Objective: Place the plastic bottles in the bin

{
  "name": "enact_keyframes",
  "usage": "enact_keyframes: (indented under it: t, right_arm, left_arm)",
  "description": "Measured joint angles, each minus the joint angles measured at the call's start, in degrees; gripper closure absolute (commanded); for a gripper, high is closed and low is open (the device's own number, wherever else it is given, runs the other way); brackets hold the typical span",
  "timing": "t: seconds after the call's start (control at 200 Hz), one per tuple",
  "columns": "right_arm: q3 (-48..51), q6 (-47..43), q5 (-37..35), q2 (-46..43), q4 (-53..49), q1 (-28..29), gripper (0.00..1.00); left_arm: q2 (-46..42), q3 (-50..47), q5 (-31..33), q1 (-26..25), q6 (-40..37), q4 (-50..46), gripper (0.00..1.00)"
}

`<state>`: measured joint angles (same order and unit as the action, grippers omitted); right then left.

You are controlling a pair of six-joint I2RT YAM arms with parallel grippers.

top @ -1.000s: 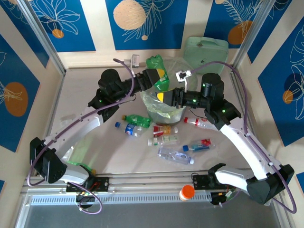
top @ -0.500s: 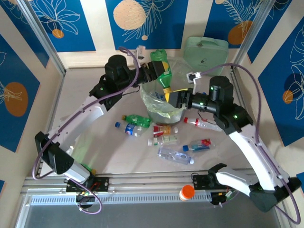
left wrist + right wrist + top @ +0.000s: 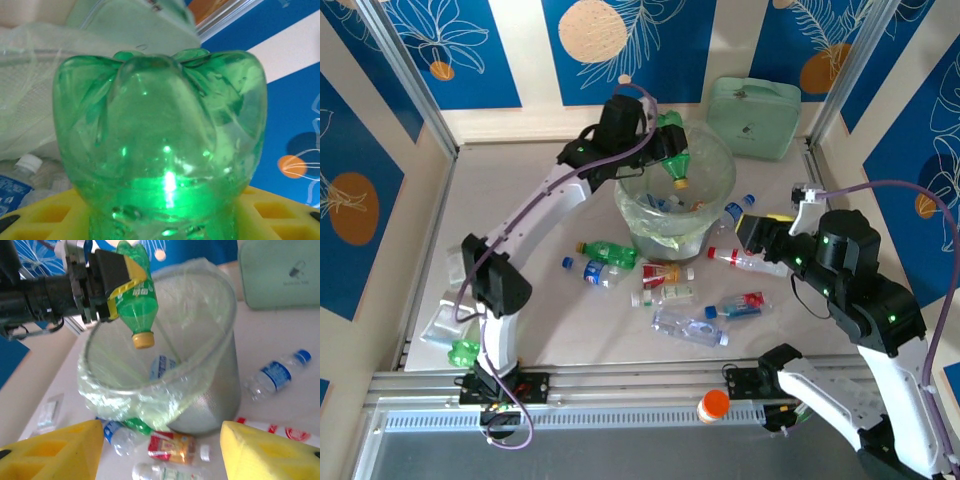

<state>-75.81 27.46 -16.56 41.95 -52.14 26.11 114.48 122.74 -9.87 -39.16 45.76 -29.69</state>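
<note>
1. The left gripper [image 3: 116, 279] clamps a green bottle [image 3: 137, 307] by its base end. The bottle's long axis is near vertical, with the yellow cap down.
2. The bin [image 3: 220, 300] gapes directly beneath that gripper, so releasing should drop the bottle inside.
3. The right gripper [image 3: 757, 232] stands spread and empty, with a red-capped bottle [image 3: 745, 262] lying just below it, nearer this arm.

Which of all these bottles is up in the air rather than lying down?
The green bottle with the yellow cap: the left gripper holds it cap-down above the bin; the others lie on the table or inside the bin.
</note>
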Motion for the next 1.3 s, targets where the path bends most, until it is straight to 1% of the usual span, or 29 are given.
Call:
enact_keyframes:
  t: [0.205,0.34,0.44,0.59,0.645,0.755,0.865,0.93,1.045,1.075,1.3]
  right_arm:
    - [-0.39,0.61,0.00,1.09,-7.45,0.00,0.36]
    - [-0.39,0.59,-0.22,0.90,-9.66,0.00,0.35]
    - [-0.31,0.59,-0.79,0.90,-10.60,0.00,0.35]
    - [-0.20,0.35,-1.09,0.90,-10.71,0.00,0.35]
    - [0.02,0.15,-1.07,0.90,-10.60,0.00,0.34]
    - [1.40,0.09,-1.01,0.76,-10.23,0.00,0.33]
    - [2.03,-0.28,-0.57,0.98,-10.05,0.00,0.32]
    - [2.03,-0.72,-0.35,1.01,-9.84,0.00,0.31]
    - [2.03,-1.88,0.13,1.01,-9.05,0.00,0.30]
    - [2.03,-2.16,0.26,1.01,-8.85,0.00,0.30]
    - [1.90,-4.15,0.35,1.01,-8.63,0.00,0.29]
  left_arm:
    - [7.43,6.93,3.37,-3.23,0.96,-9.57,0.61]
    - [12.37,12.92,4.61,-4.61,3.02,-15.52,0.58]
    - [14.36,14.25,4.66,-5.14,4.39,-17.84,0.56]
    - [17.11,14.78,4.63,-5.25,5.25,-19.63,0.47]
    - [18.45,15.30,4.61,-5.25,5.20,-20.33,0.41]
    - [21.75,18.18,4.17,-5.25,5.05,-21.75,0.25]
    - [22.77,18.56,3.76,-5.27,5.25,-22.67,0.15]
    - [22.75,18.69,3.72,-5.27,5.14,-23.12,0.11]
    - [22.75,19.08,3.72,-5.27,4.74,-23.10,0.09]
    - [22.75,19.12,3.69,-5.27,4.74,-23.06,0.05]
    - [21.31,19.19,2.34,-5.27,3.65,-22.99,0.05]
